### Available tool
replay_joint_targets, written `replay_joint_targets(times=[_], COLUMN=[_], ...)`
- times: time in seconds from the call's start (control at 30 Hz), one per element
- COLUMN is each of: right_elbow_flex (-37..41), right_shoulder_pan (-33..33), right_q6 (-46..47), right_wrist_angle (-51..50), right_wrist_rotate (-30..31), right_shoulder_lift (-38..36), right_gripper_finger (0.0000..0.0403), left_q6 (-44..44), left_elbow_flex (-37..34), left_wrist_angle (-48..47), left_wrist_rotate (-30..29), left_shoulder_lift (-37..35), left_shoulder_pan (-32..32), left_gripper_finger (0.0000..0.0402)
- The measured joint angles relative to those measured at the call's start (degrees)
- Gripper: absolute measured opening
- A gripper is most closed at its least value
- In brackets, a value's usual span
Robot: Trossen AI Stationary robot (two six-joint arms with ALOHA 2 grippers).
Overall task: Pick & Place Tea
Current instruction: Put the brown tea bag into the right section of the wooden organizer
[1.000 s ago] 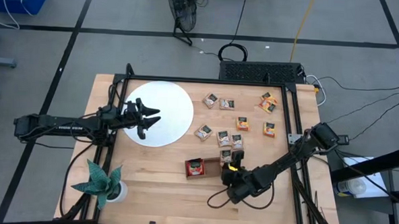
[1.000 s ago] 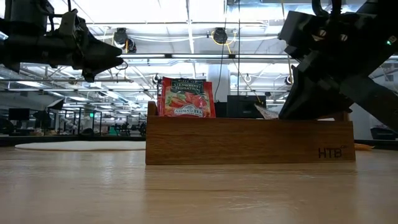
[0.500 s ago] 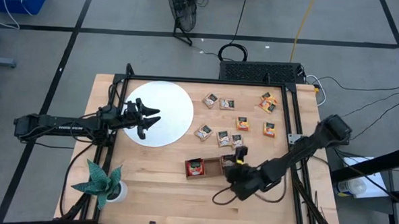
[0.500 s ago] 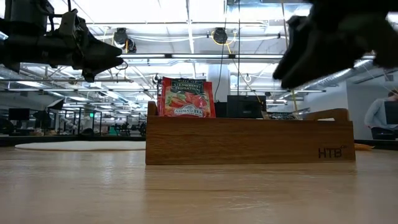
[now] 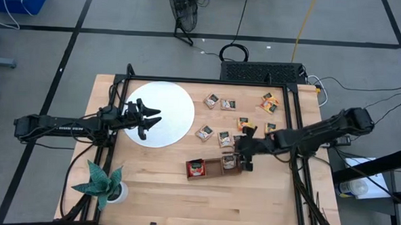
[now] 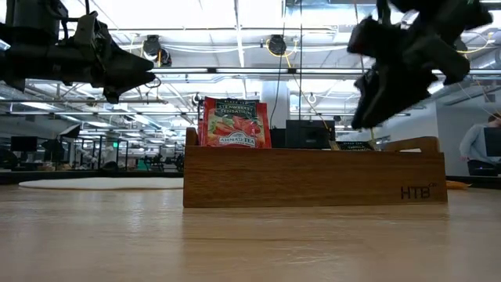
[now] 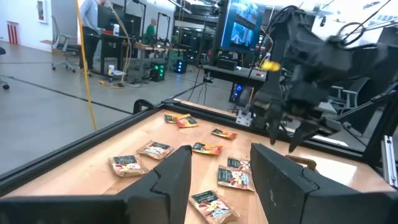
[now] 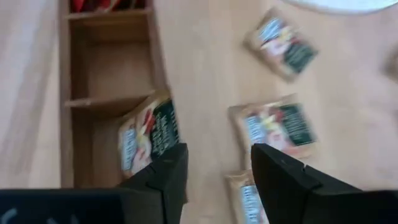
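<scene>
A brown wooden tray (image 5: 213, 169) lies near the table's middle. A red tea sachet (image 6: 233, 123) stands upright in its left compartment. A green-and-yellow sachet (image 8: 146, 138) lies tilted in its right compartment, leaning on the tray's wall. Several more tea sachets (image 5: 223, 136) lie flat on the table beyond the tray. My right gripper (image 5: 242, 155) hangs open above the tray's right end and the nearest loose sachets, pointing slantwise down, with nothing between its fingers (image 8: 168, 171). Over the white disc (image 5: 161, 113), my left gripper (image 5: 153, 118) waits open and empty.
A green paper plant (image 5: 102, 184) stands at the near left corner. A black frame (image 5: 292, 113) runs along the table's far and right edges. More sachets (image 5: 270, 102) lie toward the far right. Bare wood lies in front of the tray.
My right gripper has opened and let go of the green-and-yellow sachet, which now rests in the tray's right compartment. It then rose and swung from the tray's near side toward the far edge, turning as it went.
</scene>
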State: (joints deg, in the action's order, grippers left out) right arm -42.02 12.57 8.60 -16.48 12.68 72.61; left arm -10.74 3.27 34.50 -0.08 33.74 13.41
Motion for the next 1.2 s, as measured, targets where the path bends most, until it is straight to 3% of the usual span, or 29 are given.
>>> replay_joint_targets(times=[0.1,0.47,0.63,0.83,1.2], right_elbow_flex=[2.0,2.4,2.4,2.4,2.4], right_shoulder_pan=[-2.9,-4.7,-4.7,-4.8,-5.4], right_q6=[-0.7,-1.8,-4.0,-6.3,-5.8], right_wrist_angle=[1.7,3.2,4.6,5.1,6.1], right_wrist_rotate=[-7.2,-20.9,-21.6,-17.0,-17.4], right_shoulder_lift=[0.0,0.2,0.8,1.1,5.7], right_gripper_finger=[0.0164,0.0164,0.0164,0.0164,0.0164], left_q6=[0.0,0.0,0.0,0.0,0.0], left_elbow_flex=[0.0,0.0,0.0,0.0,0.0], left_wrist_angle=[0.0,0.0,0.0,0.0,0.0], left_wrist_rotate=[0.0,0.0,0.0,0.0,0.0], left_shoulder_lift=[0.0,0.0,0.0,0.0,0.0], left_shoulder_pan=[0.0,0.0,0.0,0.0,0.0], left_gripper_finger=[0.0166,0.0166,0.0166,0.0166,0.0166])
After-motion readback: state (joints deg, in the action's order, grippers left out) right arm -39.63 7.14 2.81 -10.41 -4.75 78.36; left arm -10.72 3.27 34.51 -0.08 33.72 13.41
